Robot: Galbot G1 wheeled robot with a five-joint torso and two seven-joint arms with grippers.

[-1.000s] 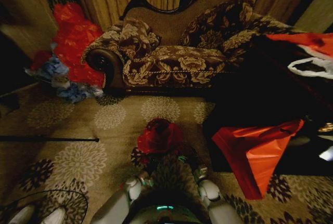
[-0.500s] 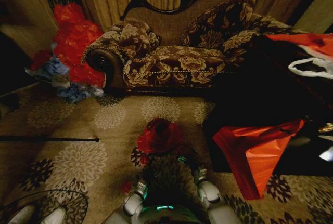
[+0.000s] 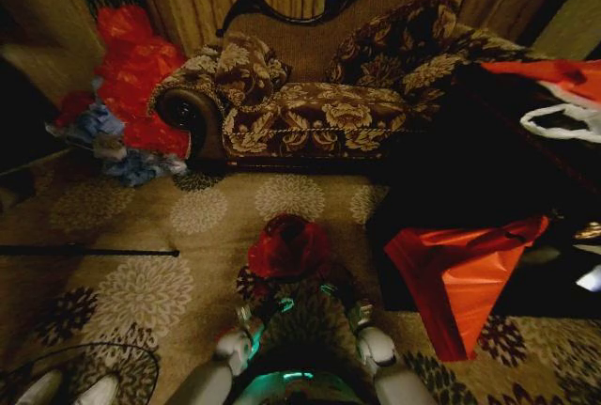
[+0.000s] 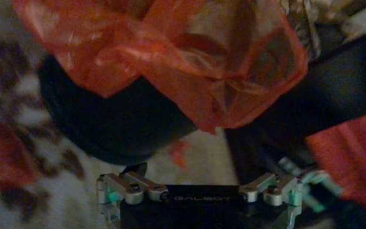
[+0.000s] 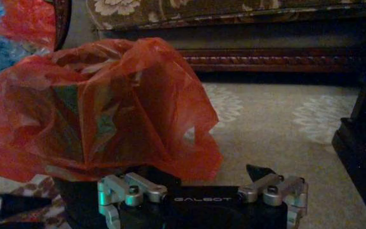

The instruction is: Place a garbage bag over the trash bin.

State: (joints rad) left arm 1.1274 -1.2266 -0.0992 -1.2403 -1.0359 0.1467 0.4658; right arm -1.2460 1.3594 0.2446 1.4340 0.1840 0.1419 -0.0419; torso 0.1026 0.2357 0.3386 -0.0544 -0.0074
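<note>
While both arms reach low, left tool (image 3: 278,305) and right tool (image 3: 331,289) gape beside garbage bag (image 3: 287,245).

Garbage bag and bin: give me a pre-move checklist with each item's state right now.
1. Garbage bag on the trash bin: ok, it sits bunched on top.
2. Bag pulled down around the bin's sides: not ok; in the left wrist view the black wall is bare below the film.
3. Bin upright on the carpet: ok.
4. Left gripper near the bin: ok, beside its base, open.
5. Right gripper near the bin: ok, open, not holding the film.
6. Bag mouth open over the rim: cannot tell.
</note>
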